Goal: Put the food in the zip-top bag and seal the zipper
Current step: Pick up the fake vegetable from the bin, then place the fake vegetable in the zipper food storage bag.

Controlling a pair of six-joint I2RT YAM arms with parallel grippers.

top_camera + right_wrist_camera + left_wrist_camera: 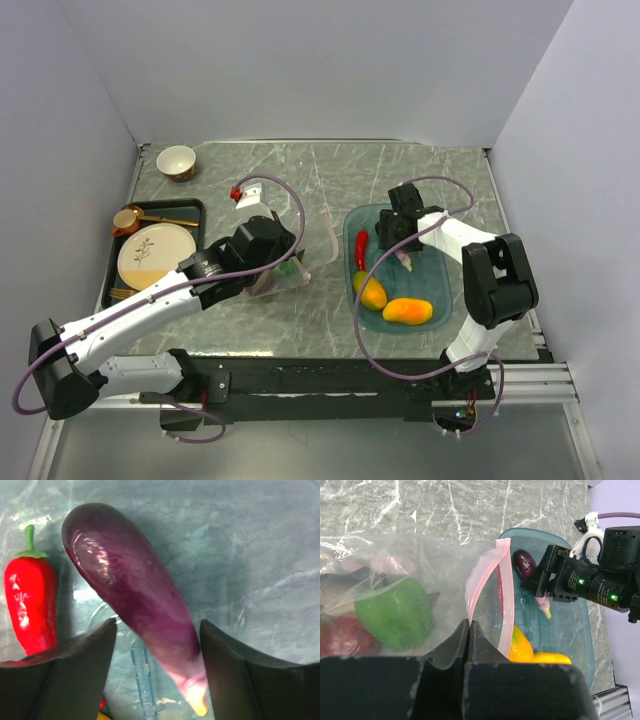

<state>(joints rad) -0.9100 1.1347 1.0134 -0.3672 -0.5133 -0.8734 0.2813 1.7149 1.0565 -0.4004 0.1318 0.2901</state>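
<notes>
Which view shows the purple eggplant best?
Right wrist: the eggplant fills the frame, lying on the teal tray between the fingers of the open right pincer. Top external shows only a pale sliver under the right arm; left wrist shows its dark end beside that pincer.

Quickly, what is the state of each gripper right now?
Left gripper: closed, pinching the bag at its pink strip.
Right gripper: open, fingers on both sides of the eggplant.

The top camera looks down on the whole table (300,330) from behind. The left wrist faces across the zip-top bag (445,570) to the teal tray (570,630), seen close-up by the right wrist.
</notes>
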